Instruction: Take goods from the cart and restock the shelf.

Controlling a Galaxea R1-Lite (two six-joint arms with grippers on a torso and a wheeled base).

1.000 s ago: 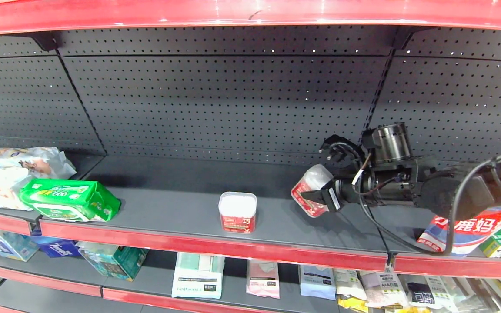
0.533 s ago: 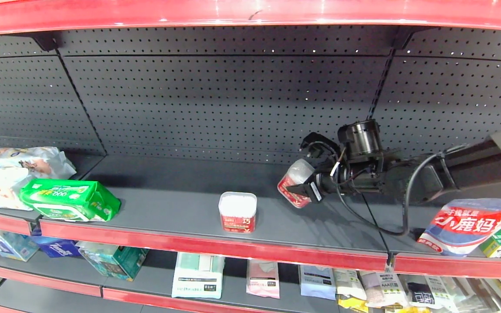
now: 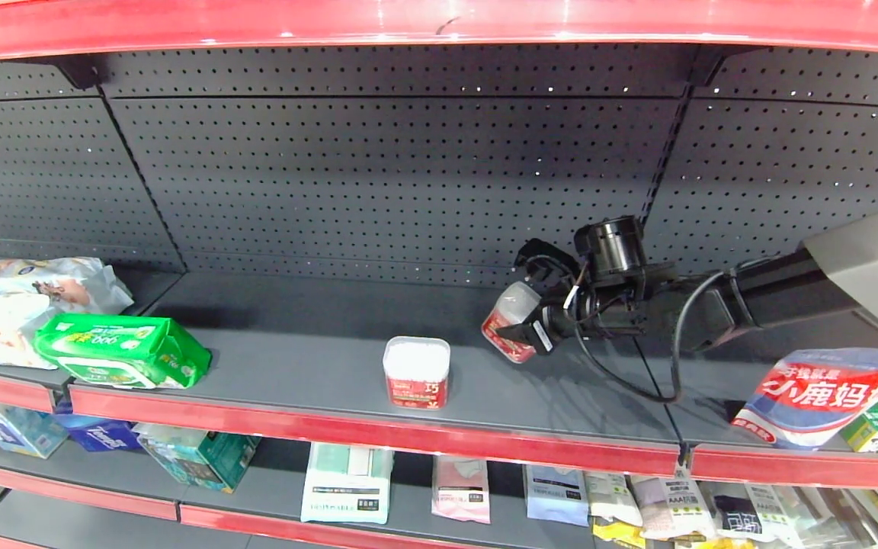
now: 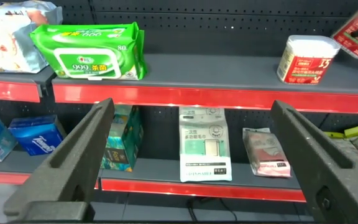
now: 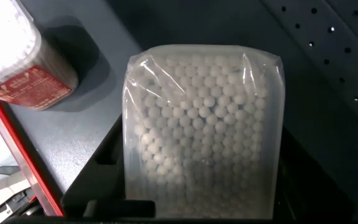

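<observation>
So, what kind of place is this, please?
Most likely a shop or supermarket aisle: a tiered shelf with red edge strips and a perforated back panel, holding packaged goods such as a green wipes pack and a small tub.

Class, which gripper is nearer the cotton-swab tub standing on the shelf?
Right. The right gripper, holding a second tub, hovers beside the standing tub; the left gripper sits farther back, off the shelf.

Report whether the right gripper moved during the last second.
Yes. The right gripper, shut on a swab tub, moved left, closer to the standing tub.
</observation>
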